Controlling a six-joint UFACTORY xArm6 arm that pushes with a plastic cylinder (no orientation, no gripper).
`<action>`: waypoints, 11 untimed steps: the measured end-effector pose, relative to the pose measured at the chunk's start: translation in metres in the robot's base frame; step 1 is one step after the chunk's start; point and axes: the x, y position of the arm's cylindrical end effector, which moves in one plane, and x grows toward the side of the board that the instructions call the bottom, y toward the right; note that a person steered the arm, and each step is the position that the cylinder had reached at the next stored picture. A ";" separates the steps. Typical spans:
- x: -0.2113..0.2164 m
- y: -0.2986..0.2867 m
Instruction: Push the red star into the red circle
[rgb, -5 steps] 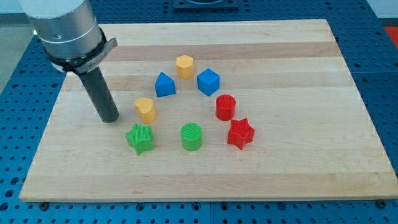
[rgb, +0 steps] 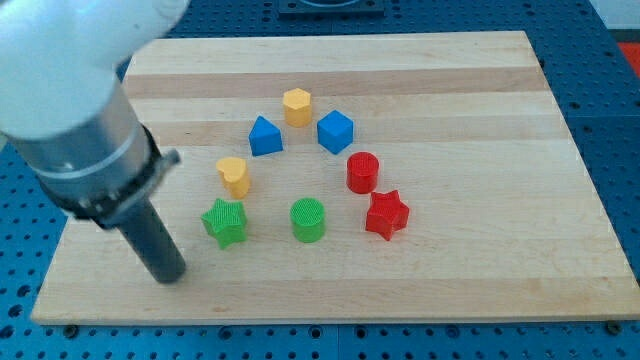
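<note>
The red star (rgb: 387, 214) lies on the wooden board (rgb: 470, 90), right of centre. The red circle (rgb: 362, 172) stands just above and slightly left of it, nearly touching. My tip (rgb: 170, 275) rests on the board near the view's bottom left. It is left of and below the green star (rgb: 224, 222), far from both red blocks.
A green circle (rgb: 308, 220) sits left of the red star. A yellow heart-like block (rgb: 233, 176), a blue triangle (rgb: 264, 135), a yellow hexagon (rgb: 297, 106) and a blue cube (rgb: 335, 131) form an arc above. The arm body fills the view's upper left.
My tip has moved down the view, from beside the yellow heart-like block to below and left of the green star. No block has moved.
</note>
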 end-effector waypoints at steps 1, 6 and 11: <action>0.023 0.039; -0.012 0.168; -0.084 0.217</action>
